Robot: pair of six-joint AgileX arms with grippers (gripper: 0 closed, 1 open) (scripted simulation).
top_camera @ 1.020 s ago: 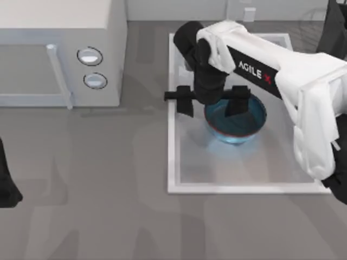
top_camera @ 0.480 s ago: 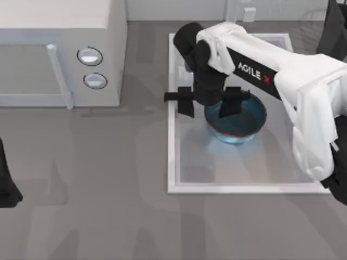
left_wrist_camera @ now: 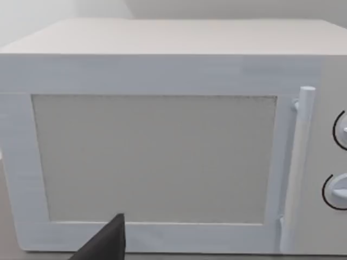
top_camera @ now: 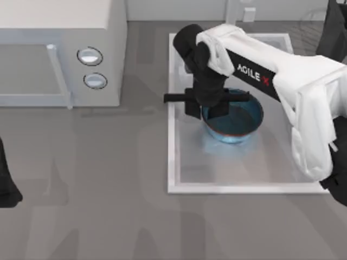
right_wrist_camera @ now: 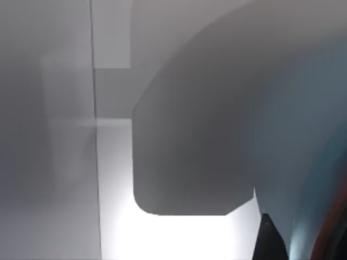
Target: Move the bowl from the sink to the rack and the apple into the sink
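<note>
Reaching across the sink [top_camera: 174,162] from the right, with the right gripper [top_camera: 207,107] sitting at the left rim of the bowl [top_camera: 238,123], fingers narrowed to a small gap that is straddling the rim, one outside and one inside, apparently pinching it. Resting inside the white basin toward its left half, blue and upright. Staying parked at the table's left edge, near the microwave [top_camera: 59,54]: left arm, fingers impossible to judge.

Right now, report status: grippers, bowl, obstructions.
Right gripper shut on the bowl's left rim, inside the sink. Left arm parked at table's left edge. Nothing blocking the lift.
</note>
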